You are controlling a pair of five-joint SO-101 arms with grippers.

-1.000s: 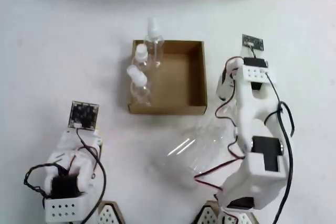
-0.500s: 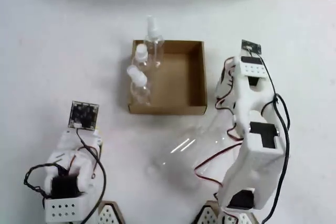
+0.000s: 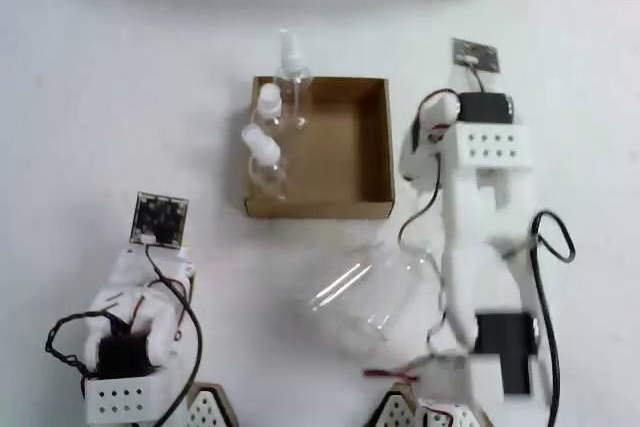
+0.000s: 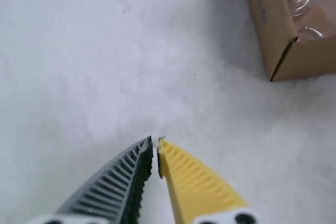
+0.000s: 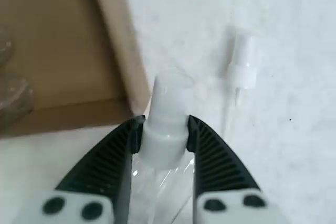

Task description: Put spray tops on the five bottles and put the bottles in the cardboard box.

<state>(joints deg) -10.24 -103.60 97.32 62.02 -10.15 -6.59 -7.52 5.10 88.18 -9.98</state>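
Beside the cardboard box (image 3: pixel 386 147), right hand (image 5: pixel 164 124) and spray top farther forward.

The table (image 3: pixel 100 67) and both arms are overlooked from above by the fixed high camera. The table is viewed closely along the left gripper (image 4: pixel 156 145) and right gripper (image 5: pixel 164 127) by the wrist cameras. The cardboard box (image 3: pixel 320 209) is shared by all views.

Brown cardboard box (image 3: pixel 320 209), white tabletop (image 3: pixel 120 77), clear white-topped bottle (image 5: pixel 167 109); left tool (image 4: pixel 156 150) ribbed grey and yellow, right tool (image 5: pixel 164 125) ribbed black.
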